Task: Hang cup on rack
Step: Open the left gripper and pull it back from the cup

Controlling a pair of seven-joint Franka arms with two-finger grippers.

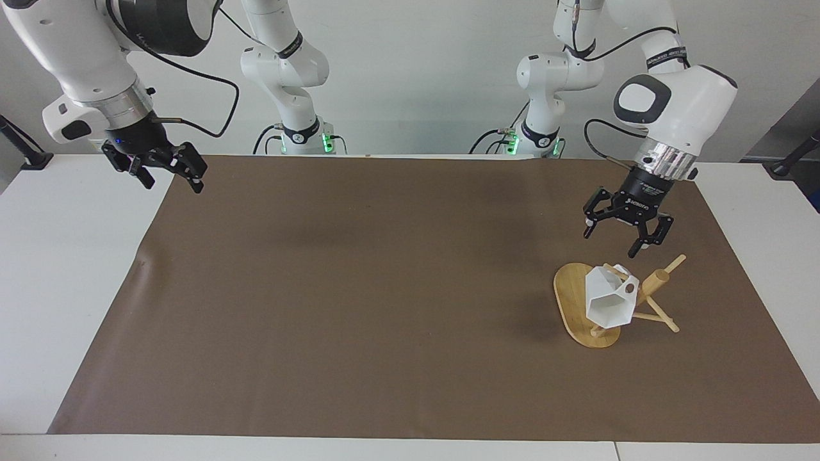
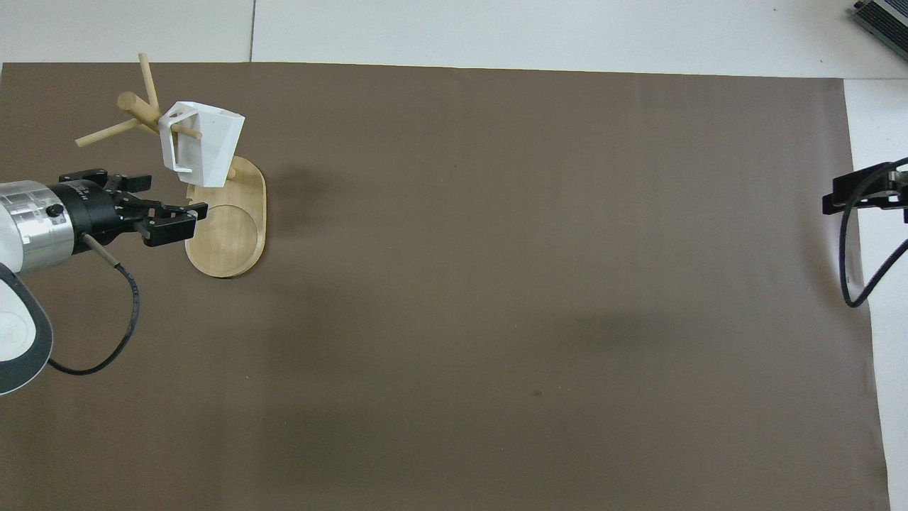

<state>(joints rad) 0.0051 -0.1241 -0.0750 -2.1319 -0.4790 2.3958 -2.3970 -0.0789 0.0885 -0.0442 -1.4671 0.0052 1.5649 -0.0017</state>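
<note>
Left arm reaches down from its base, wrist tilted, left gripper in the air with fingers spread apart and nothing between them. Right arm waits at its own end of the table, wrist angled down and inward, right gripper raised, fingers apart, holding nothing.

The small white faceted cup looks like matt plastic, its flat planes catching light without glare. The light bamboo rack has a smooth oval base with a faint satin sheen and visible grain; its post and pegs at the cup's 3 o'clock in the facing view look like plain wood. The brown mat appears matt and paper-like, over a smooth white bench.
</note>
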